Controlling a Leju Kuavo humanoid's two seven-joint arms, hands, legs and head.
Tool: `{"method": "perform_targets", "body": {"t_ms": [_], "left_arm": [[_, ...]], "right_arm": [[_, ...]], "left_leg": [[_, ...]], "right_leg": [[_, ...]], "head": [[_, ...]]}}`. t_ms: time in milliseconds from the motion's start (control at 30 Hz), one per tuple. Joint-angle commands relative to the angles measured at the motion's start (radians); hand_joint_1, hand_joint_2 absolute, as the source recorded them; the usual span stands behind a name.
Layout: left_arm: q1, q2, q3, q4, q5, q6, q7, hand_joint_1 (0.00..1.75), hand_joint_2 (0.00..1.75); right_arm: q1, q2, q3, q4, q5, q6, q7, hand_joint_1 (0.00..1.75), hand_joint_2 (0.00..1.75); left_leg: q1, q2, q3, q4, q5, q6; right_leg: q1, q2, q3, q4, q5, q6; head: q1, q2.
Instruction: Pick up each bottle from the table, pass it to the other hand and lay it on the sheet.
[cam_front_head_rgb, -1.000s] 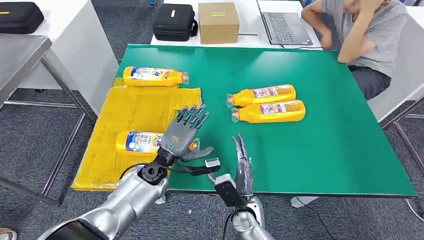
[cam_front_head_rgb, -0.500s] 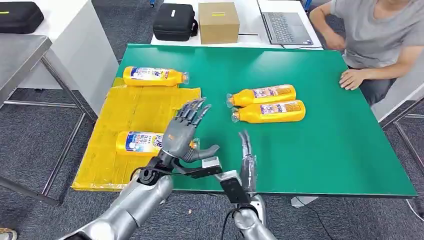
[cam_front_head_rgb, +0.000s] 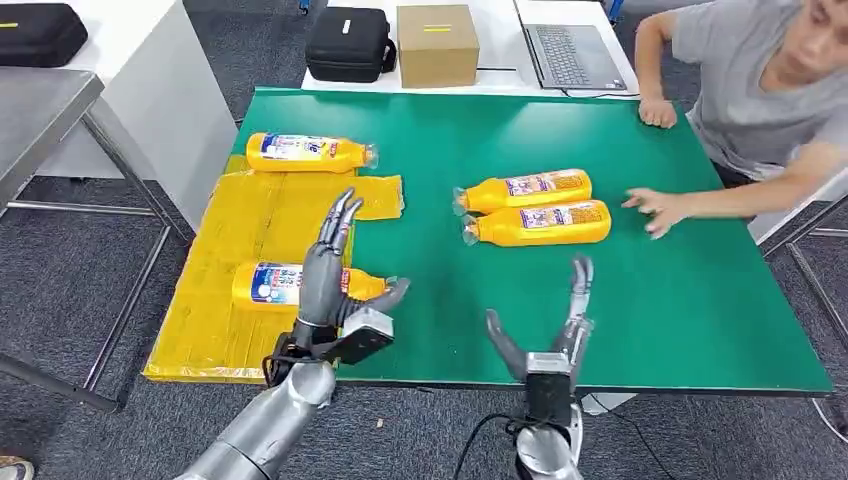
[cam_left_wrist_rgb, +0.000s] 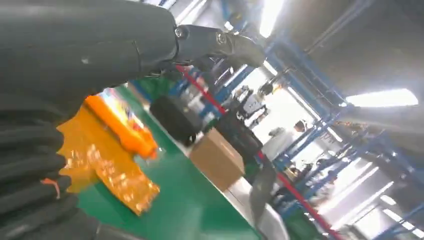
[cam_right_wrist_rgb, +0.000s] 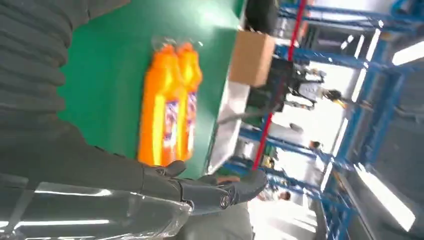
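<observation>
Here the green-topped rectangular desk (cam_front_head_rgb: 640, 300) is carrying four orange plastic bottles with blue-and-white labels, all lying on their sides. Two of them are lying with the crinkled yellow plastic sheet (cam_front_head_rgb: 260, 220), which is covering the desk's left part: the far sheet bottle (cam_front_head_rgb: 310, 152) is resting along the sheet's far edge, and the near sheet bottle (cam_front_head_rgb: 295, 285) is lying on the sheet's near half. The other two, the rear desk bottle (cam_front_head_rgb: 525, 190) and the front desk bottle (cam_front_head_rgb: 540, 223), are lying touching side by side on bare green, well right of the sheet. The left robot hand (cam_front_head_rgb: 335, 270) is hovering over the sheet's right edge, just beside the near sheet bottle, fingers spread and holding nothing. The right robot hand (cam_front_head_rgb: 550, 330) is standing at the desk's near edge, fingers apart and likewise empty. A person's hand (cam_front_head_rgb: 655, 208) is resting on the desk just right of the front desk bottle.
</observation>
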Motion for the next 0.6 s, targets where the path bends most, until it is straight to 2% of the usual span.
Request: {"method": "perform_targets", "body": {"t_ms": [33,200,600], "left_arm": [[0.008,0.033,0.006,-0.017,0.072,-0.049,-0.019,0.0,1.75],[-0.008,0.035,-0.007,0.02,0.158,-0.068,-0.044,0.0,1.75],[0.026,0.047,-0.008,-0.016,0.234,-0.099,-0.044,0.0,1.75]], "right_arm": [[0.03,-0.032,-0.017,-0.105,-0.03,0.0,0.0,0.0,1.75],[0.035,-0.064,0.049,-0.127,-0.061,0.0,0.0,0.0,1.75],[0.063,-0.069,0.048,-0.153,-0.074,0.0,0.0,0.0,1.75]], "left_leg": [[0.0,0.001,0.005,0.0,-0.002,-0.002],[0.0,0.002,0.004,-0.001,-0.002,-0.001],[0.0,0.002,0.005,0.0,-0.002,-0.002]], "right_leg": [[0.0,0.001,0.004,0.0,-0.002,-0.002],[0.0,0.001,0.004,0.0,-0.001,-0.001],[0.0,0.001,0.004,0.0,-0.002,-0.001]], "head": [[0.0,0.0],[0.0,0.0],[0.0,0.0]]}}
